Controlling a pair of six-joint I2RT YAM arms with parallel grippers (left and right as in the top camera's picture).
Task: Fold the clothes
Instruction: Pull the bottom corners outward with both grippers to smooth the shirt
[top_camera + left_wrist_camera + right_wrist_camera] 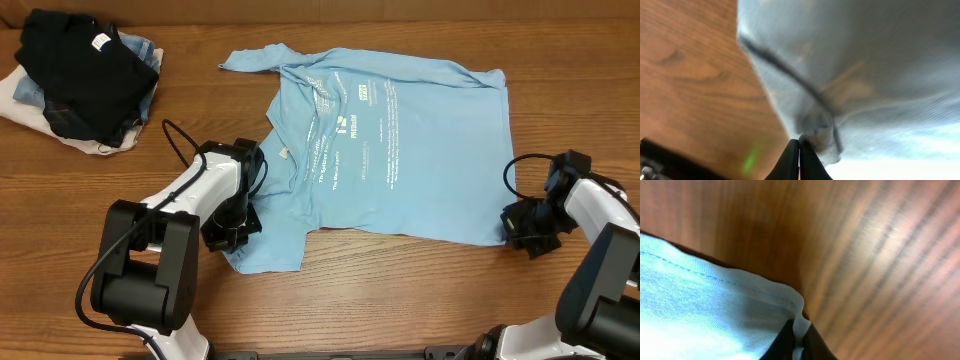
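Blue shirt (400, 150) spread on desk (400, 300); left tool (232, 228) clamped on its near sleeve, right tool (522, 228) clamped on its near hem corner.

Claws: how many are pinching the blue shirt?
2. The left claw pinches the blue shirt at its near sleeve. The right claw pinches its near hem corner.
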